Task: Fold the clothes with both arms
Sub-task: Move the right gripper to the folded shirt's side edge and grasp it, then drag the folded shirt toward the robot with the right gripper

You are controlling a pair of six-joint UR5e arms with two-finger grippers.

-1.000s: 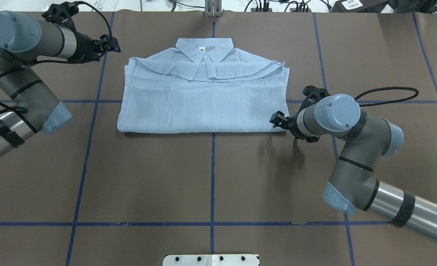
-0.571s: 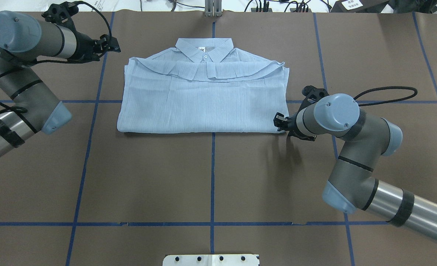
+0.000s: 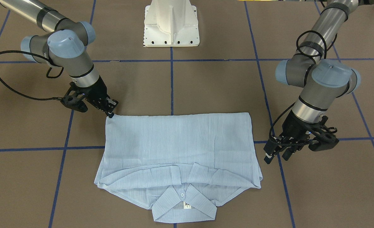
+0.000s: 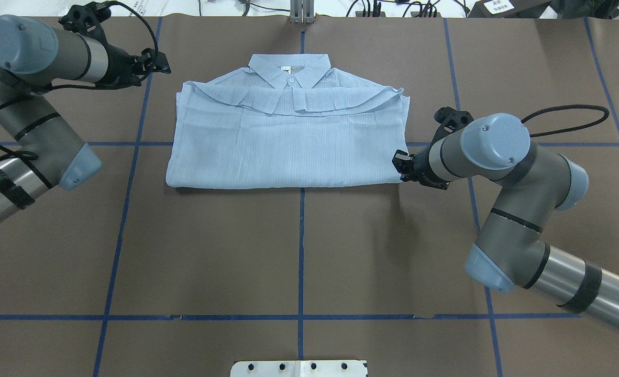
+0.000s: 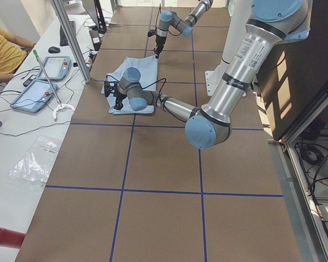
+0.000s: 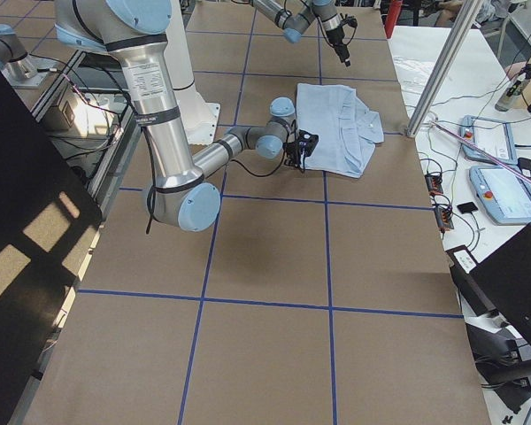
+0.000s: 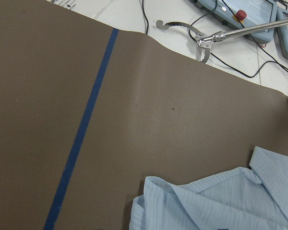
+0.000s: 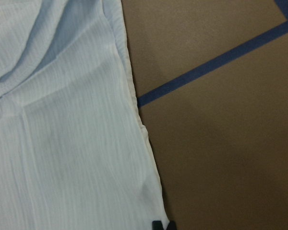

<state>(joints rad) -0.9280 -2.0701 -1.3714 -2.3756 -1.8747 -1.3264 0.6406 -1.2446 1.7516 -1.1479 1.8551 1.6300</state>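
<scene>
My pale-blue, finely striped shirt [image 4: 288, 139] is lying flat, folded into a rectangle, its buttoned collar pointing away from me. My right gripper [image 4: 399, 166] is sitting at its near right corner. My left gripper [image 4: 163, 64], fingers spread, is hanging just off the far left shoulder.

Robotics lab: blue tape lines [image 4: 301, 251] are gridding a brown-covered table [image 4: 210, 251], and grey-blue teach pendants [image 5: 56, 67] with black cables [image 7: 143, 17] are lying on a white bench [image 5: 11, 207].
</scene>
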